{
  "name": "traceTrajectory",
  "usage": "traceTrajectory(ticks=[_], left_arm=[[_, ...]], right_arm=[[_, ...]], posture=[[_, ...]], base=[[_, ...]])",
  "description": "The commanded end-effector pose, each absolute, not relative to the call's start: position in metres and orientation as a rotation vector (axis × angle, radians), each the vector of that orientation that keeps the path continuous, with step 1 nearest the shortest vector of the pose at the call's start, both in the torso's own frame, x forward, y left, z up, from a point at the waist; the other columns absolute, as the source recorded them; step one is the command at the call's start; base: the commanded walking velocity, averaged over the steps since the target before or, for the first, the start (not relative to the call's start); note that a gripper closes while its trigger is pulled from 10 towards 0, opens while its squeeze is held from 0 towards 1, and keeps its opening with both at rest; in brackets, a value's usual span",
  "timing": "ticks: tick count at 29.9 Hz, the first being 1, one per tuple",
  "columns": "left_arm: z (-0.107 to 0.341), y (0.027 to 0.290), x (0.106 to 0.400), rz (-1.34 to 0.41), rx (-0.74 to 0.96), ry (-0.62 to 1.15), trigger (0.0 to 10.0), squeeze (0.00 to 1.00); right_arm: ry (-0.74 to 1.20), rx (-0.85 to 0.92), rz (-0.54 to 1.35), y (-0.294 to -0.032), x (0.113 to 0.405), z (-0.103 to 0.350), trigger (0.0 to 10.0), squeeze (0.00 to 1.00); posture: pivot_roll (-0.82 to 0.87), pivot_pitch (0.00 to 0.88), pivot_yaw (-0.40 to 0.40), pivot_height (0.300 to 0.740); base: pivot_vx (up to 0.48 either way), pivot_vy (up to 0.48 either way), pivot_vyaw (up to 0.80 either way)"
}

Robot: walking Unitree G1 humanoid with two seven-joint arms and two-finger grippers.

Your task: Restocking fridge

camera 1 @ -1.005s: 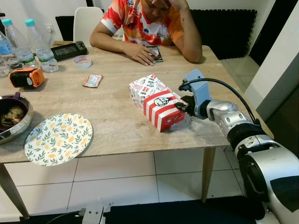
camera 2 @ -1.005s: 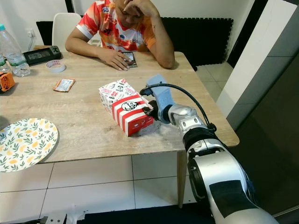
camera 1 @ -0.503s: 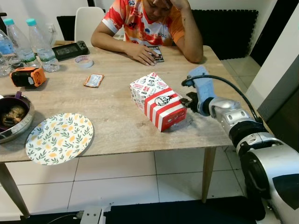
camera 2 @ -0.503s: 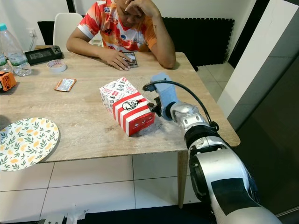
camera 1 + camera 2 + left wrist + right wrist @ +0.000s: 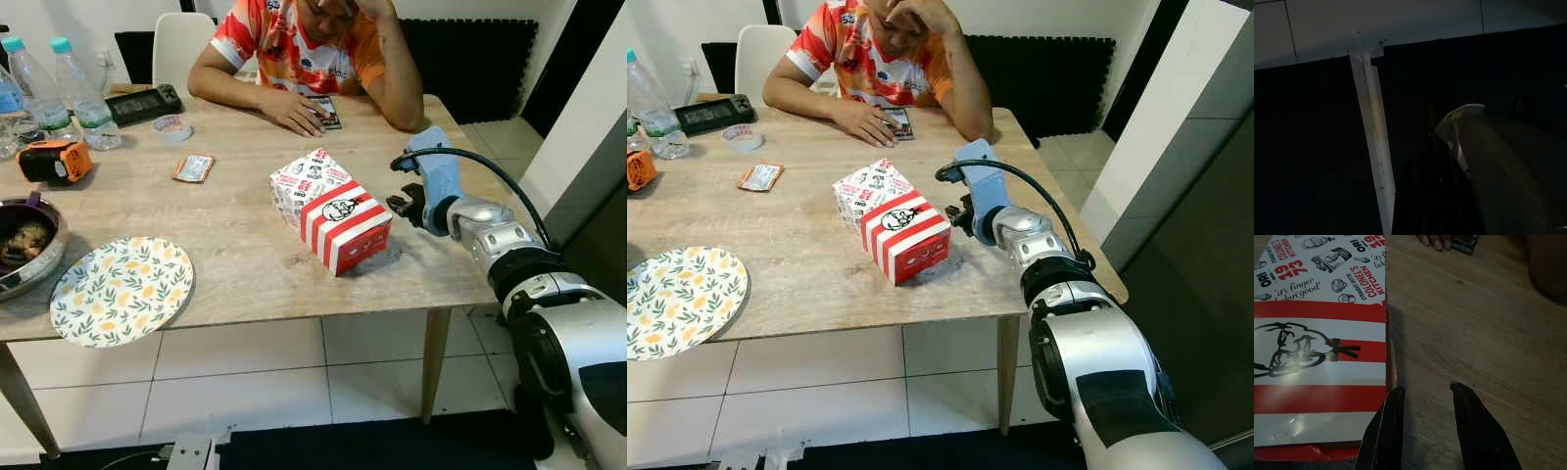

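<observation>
While the box (image 5: 330, 210) sits ungrasped on the bench (image 5: 225, 255), your right hand (image 5: 1425, 426) waits released beside it; restocking remains.

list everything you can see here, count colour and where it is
fried chicken box: 1, red and white striped, lying near the table's right end
plate: 1, white with leaf and lemon print, near the front edge on the left
metal bowl: 1, silver with dark food inside, far left
water bottles: at least 2 clear with teal caps, back left corner
orange device: 1, orange and black, left side
sachet: 1, orange, mid table
tape roll: 1, pale, back left
handheld console: 1, black, back left
phone: 1, dark, under the person's hand
table: 1, light wood
chair: 1, white, behind the table
person: 1, orange patterned shirt, seated at the far side
right end effector: black fingers, open, just right of the box, apart from it
</observation>
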State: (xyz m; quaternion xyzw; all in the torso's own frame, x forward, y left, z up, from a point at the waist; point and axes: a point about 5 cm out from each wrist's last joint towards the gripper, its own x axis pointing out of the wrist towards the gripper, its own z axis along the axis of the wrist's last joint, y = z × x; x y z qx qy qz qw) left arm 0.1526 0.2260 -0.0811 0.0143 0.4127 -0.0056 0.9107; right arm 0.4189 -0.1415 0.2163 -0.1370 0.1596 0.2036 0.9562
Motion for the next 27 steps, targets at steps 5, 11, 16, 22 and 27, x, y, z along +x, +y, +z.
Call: traceTrajectory(ticks=[5, 11, 16, 22, 27], left_arm=[[-0.085, 0.232, 0.138, -0.006, 0.034, 0.884, 10.0, 0.00], [-0.085, 0.234, 0.135, -0.005, 0.036, 0.885, 10.0, 0.00], [-0.085, 0.234, 0.134, -0.005, 0.036, 0.881, 10.0, 0.00], [-0.084, 0.234, 0.136, -0.008, 0.037, 0.877, 10.0, 0.00], [-0.084, 0.235, 0.136, -0.006, 0.037, 0.880, 10.0, 0.00]], right_arm=[[0.355, -0.283, 0.407, -0.144, 0.416, 0.205, 10.0, 0.00], [0.371, -0.284, 0.444, -0.139, 0.415, 0.200, 10.0, 0.00], [0.381, -0.280, 0.481, -0.132, 0.414, 0.197, 10.0, 0.00], [0.403, -0.303, 0.516, -0.127, 0.411, 0.190, 10.0, 0.00], [0.407, -0.310, 0.497, -0.129, 0.411, 0.189, 10.0, 0.00]], posture=[[0.11, 0.172, -0.089, 0.740], [0.11, 0.171, -0.090, 0.740], [0.11, 0.170, -0.090, 0.740], [0.11, 0.168, -0.087, 0.740], [0.12, 0.171, -0.088, 0.740]], base=[[0.000, 0.000, 0.00], [0.000, 0.000, 0.00], [0.000, 0.000, 0.00], [0.000, 0.000, 0.00], [0.000, 0.000, 0.00]])
